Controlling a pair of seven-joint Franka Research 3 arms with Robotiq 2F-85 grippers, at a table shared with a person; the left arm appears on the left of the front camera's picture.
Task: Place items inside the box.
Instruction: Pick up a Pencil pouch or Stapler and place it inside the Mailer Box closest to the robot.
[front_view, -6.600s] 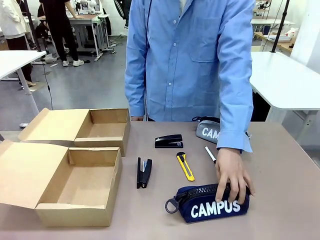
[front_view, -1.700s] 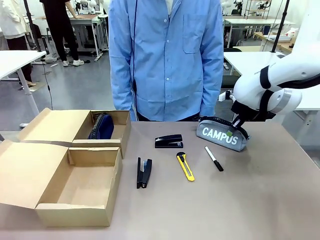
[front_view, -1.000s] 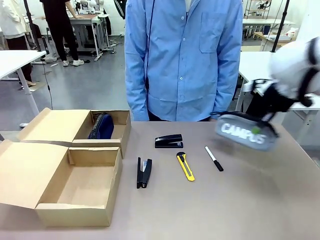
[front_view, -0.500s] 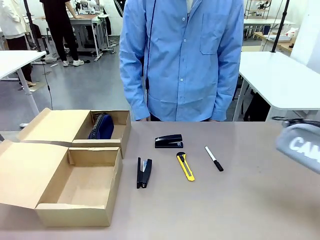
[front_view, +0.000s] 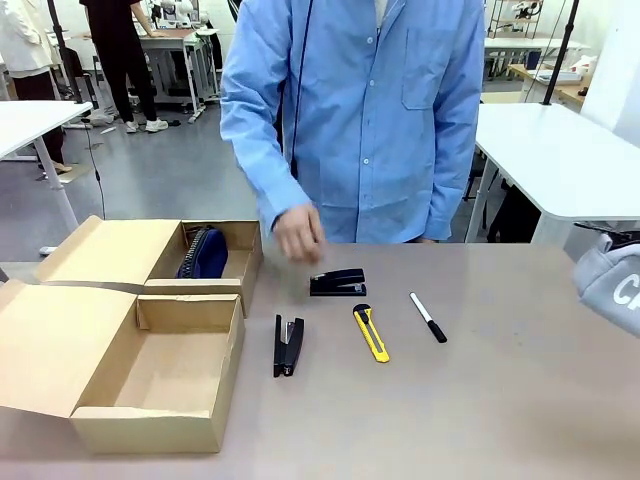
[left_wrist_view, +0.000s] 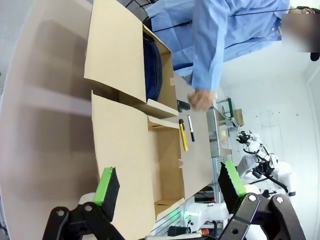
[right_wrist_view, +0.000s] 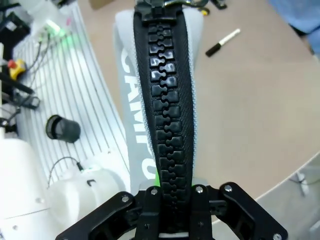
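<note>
Right jaws pinch the grey pouch (front_view: 612, 288) at the bench's right edge, zip running straight out from them. The near box (front_view: 145, 432) lies well left. Left jaws stand spread.

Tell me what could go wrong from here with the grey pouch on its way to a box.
1. The right gripper pinches the grey pouch at one end of its zip, off the table; it may swing or slip.
2. The person's hand hangs above the far stapler, between pouch and boxes; a straight sweep could hit it.
3. The far box already holds the navy pouch; the grey one may not fit.
</note>
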